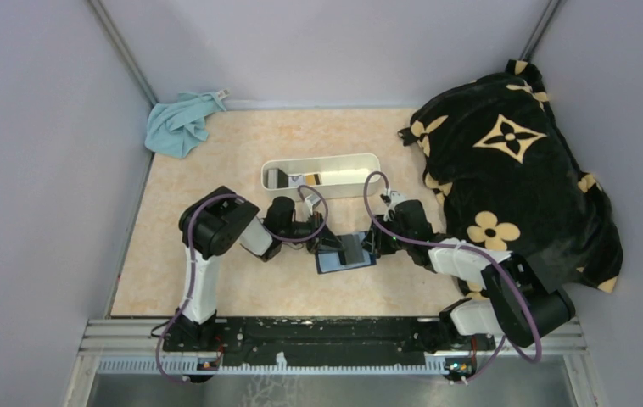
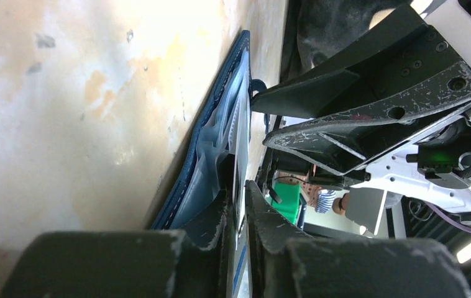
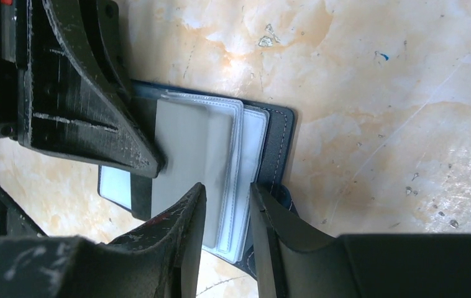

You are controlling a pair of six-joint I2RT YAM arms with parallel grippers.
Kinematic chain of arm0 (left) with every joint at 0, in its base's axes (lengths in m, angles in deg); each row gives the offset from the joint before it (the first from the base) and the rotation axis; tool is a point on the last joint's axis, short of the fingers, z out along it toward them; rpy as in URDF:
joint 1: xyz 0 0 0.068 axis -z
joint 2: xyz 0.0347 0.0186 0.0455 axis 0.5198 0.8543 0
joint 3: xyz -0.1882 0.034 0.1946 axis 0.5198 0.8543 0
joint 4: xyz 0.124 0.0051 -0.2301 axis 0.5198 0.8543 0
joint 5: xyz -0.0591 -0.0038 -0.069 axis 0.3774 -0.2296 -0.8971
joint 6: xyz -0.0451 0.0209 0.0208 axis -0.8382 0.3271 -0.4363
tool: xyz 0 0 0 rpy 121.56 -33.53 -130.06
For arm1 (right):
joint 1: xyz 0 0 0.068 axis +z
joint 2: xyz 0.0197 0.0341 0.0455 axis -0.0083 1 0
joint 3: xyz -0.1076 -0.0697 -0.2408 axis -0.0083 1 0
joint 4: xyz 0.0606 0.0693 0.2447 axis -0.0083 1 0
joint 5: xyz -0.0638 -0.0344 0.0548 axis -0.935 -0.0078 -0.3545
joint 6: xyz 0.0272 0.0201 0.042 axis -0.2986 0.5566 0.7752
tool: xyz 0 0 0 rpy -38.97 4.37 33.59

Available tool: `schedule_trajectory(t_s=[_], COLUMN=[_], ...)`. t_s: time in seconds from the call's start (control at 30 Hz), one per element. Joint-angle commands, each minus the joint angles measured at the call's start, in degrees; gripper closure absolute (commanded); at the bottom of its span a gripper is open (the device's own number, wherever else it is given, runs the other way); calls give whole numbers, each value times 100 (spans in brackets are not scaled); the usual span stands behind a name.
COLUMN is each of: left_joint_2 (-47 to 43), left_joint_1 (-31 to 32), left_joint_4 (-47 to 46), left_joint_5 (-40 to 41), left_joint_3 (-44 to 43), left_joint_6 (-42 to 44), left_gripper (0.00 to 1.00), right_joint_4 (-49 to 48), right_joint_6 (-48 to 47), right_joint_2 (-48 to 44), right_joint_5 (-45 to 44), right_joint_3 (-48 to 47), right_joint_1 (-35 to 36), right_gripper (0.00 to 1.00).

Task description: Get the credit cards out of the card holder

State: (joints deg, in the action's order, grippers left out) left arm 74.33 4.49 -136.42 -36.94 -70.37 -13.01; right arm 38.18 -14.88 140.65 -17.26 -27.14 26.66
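Navy, one open card holder (image 3: 278, 135) shows one grey card (image 3: 186, 139).

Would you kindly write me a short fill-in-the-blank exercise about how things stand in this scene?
1. The small dark navy-blue folding card holder lies ___ on the beige marbled table.
2. The left gripper pinches a thin grey plastic ___ at the card holder.
3. The black blanket with gold flowers is heaped on the table's ___ side.
Missing words: open; credit card; right.
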Motion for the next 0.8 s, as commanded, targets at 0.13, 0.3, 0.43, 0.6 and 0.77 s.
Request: schedule_trajectory(t_s=[0.13,0.3,0.43,0.6,0.77], left_joint_2=[-193,-466,-640,-885,-1020], left_joint_1=[-213,-329,-368,-373,-373], left_joint_4=[1931,2370,2668,3193,3278], left_joint_5=[-327,-366,-363,-185,-133], left_joint_3=[-381,-298,-233,-213,-105], left_joint_6=[1011,1374,1609,1984,2034], left_gripper=[82,82,81,79,79], right_joint_4=[-57,-169,-277,-314,-334], right_joint_6=[-78,-15,16,21,34], right_joint_2=[160,277,370,439,469], right_joint_5=[29,30,85,69,77], right_joint_3=[50,65,55,52,50], right_joint_1=[-42,-42,-41,-41,-41], right_gripper=[71,73,73,73,74])
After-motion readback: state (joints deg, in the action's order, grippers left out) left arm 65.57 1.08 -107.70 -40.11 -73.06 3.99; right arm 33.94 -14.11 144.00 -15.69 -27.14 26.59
